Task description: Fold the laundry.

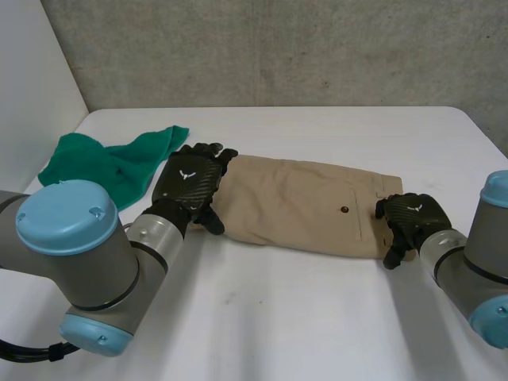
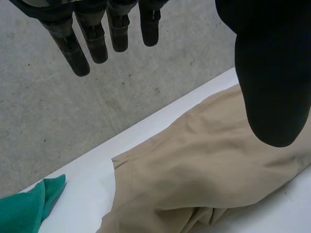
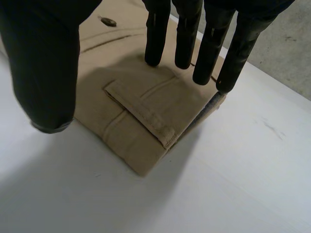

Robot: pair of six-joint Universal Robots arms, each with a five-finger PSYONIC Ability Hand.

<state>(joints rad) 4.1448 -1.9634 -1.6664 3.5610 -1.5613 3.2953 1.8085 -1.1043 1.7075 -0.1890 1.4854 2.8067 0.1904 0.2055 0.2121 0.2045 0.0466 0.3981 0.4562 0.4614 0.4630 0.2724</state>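
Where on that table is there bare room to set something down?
Widest free patch: the near table between the two arms, in front of the khaki trousers. A narrower bare strip runs behind the trousers toward the wall. Crowded: the left hand beside the green cloth, and the right hand on the trousers' other end.

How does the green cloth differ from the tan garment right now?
The green cloth lies bunched beside the left hand; the tan garment lies flat, the left hand at one end, the right hand at the other. The tan garment shows a button; the green cloth looks plain. Both rest on the white table.
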